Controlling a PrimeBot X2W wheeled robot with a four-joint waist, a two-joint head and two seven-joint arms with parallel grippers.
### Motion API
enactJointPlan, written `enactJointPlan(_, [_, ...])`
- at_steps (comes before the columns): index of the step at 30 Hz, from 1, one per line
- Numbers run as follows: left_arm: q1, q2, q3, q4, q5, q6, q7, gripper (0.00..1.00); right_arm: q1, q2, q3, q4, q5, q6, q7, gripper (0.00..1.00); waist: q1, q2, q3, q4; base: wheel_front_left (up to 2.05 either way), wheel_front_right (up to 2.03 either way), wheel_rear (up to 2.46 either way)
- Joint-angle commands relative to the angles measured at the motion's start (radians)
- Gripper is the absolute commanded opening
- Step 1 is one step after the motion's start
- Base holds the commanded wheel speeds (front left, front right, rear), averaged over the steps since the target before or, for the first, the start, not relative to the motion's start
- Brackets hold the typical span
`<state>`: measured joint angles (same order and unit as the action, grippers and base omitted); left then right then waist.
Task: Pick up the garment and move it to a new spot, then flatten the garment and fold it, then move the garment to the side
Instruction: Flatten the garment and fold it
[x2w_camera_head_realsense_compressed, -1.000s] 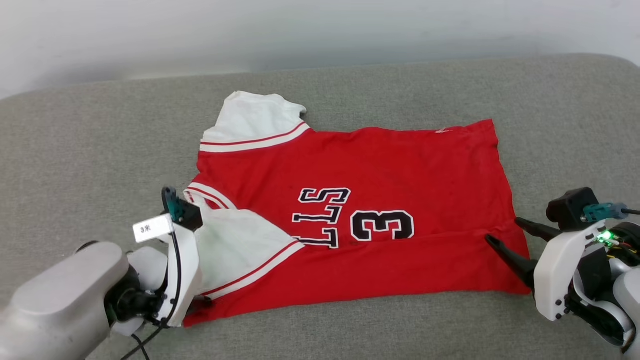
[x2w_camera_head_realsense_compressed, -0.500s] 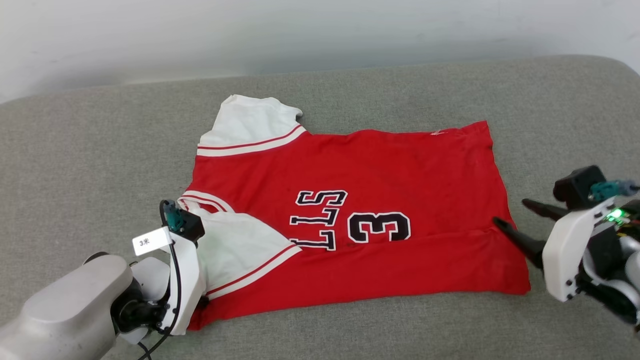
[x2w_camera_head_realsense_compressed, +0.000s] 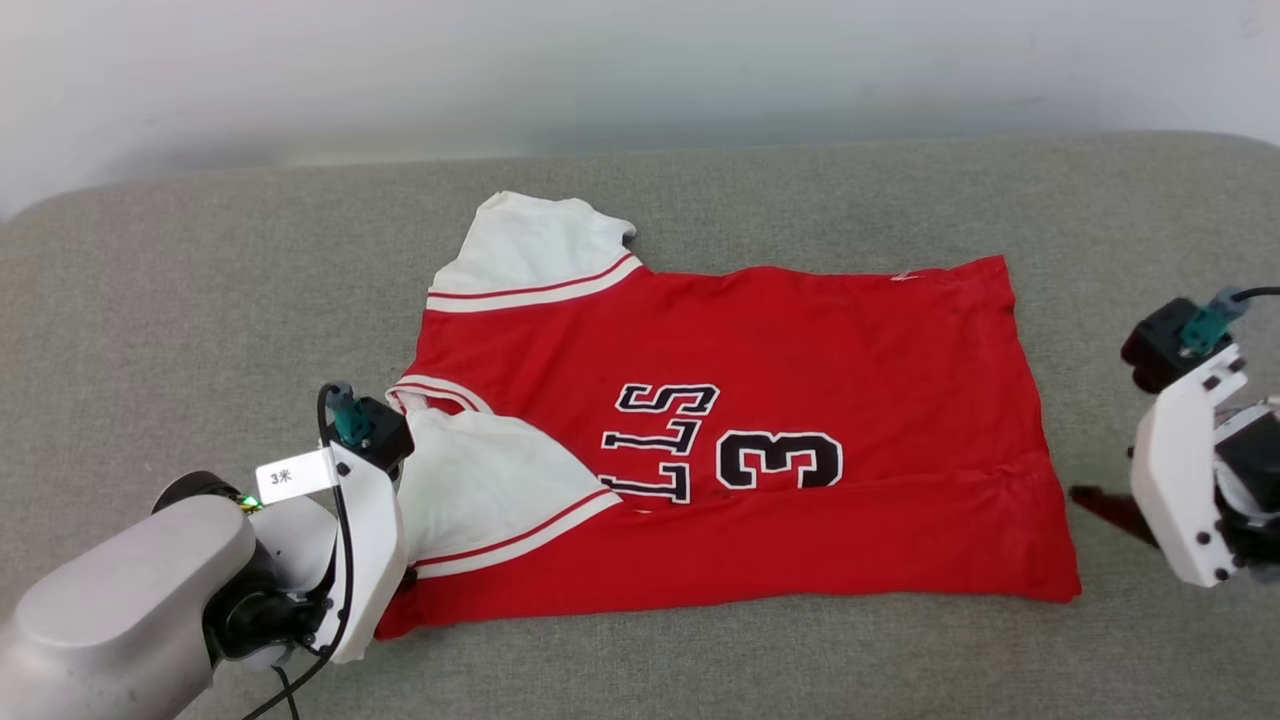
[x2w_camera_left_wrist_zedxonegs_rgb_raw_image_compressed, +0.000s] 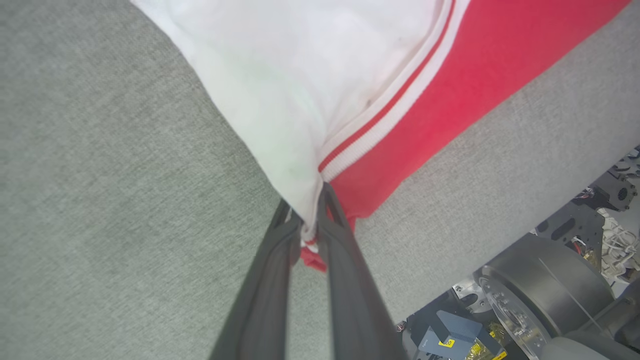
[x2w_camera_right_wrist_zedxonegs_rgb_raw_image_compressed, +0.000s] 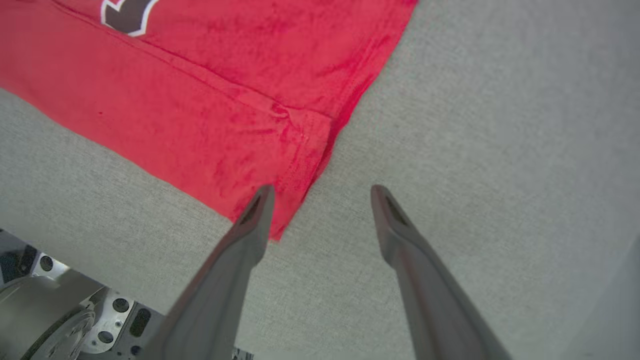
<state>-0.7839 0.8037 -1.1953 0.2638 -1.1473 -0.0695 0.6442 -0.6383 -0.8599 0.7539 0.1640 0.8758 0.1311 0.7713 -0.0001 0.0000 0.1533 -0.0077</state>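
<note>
While the left tool (x2w_camera_left_wrist_zedxonegs_rgb_raw_image_compressed: 310, 212) pinches the jersey (x2w_camera_head_realsense_compressed: 800, 350) shut at its lower-left corner, where the white sleeve (x2w_camera_head_realsense_compressed: 480, 480) meets the red body, the right tool (x2w_camera_right_wrist_zedxonegs_rgb_raw_image_compressed: 321, 192) hangs open just off the lower-right corner. In the right wrist view one finger overlaps the hem and the other is over bare cushion (x2w_camera_head_realsense_compressed: 200, 300). The jersey lies nearly flat across the middle of the head view, chest print up and collar end at the left. The near sleeve is turned in over the front, the far sleeve is spread out at the upper left, and a crease runs along the lower edge.

This looks like the flatten-and-fold step, with only one corner in hand. The next move probably calls for the right tool to reach in and close on the lower-right corner, taking both layers. With both tools holding, the near edge could be tensioned or carried over evenly without dragging the cloth askew.
</note>
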Motion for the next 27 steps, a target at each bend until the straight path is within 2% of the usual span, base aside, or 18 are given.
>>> enactJointPlan(1, [-0.005,0.002,0.0,-0.009,0.008,0.009,-0.006,0.0,-0.012,0.025,0.008,0.022,0.008,-0.001,0.018,1.0,0.0001,0.0,0.011,0.006,0.0,0.0,0.0])
enactJointPlan(4, [-0.009,-0.006,-0.003,-0.027,0.019,0.014,-0.01,0.0,0.001,0.074,0.016,0.09,0.003,-0.001,0.029,1.0,0.0001,0.0,0.029,0.014,0.0,0.0,0.0])
enactJointPlan(9, [-0.02,-0.02,-0.006,-0.035,0.03,0.017,-0.016,0.0,0.043,0.169,0.021,0.228,-0.007,-0.001,-0.013,1.0,0.0001,0.0,0.054,0.029,0.0,0.0,0.0])
enactJointPlan(13, [-0.021,-0.028,-0.007,-0.03,0.036,0.011,-0.023,0.0,0.101,0.24,0.069,0.317,0.0,0.0,-0.036,1.0,0.0001,0.0,0.065,0.033,0.0,0.0,0.0])
enactJointPlan(18, [-0.002,-0.032,-0.007,-0.018,0.029,0.008,-0.04,0.0,0.126,0.282,0.118,0.354,0.026,0.002,-0.084,1.0,0.0001,0.0,0.072,0.029,0.0,0.0,0.0])
enactJointPlan(19, [0.003,-0.031,-0.008,-0.014,0.028,0.007,-0.043,0.0,0.117,0.279,0.121,0.353,0.03,0.002,-0.101,0.24,0.0001,0.0,0.071,0.026,0.0,0.0,0.0])
enactJointPlan(20, [0.007,-0.03,-0.008,-0.011,0.027,0.006,-0.046,0.0,0.106,0.272,0.121,0.35,0.032,0.002,-0.121,0.0,0.0001,0.0,0.068,0.024,0.0,0.0,0.0])
enactJointPlan(27, [0.048,-0.001,-0.001,-0.013,0.004,-0.001,-0.078,0.0,0.054,0.162,0.127,0.27,0.052,0.0,-0.226,0.0,0.0001,0.0,0.008,0.014,0.0,0.0,0.0])
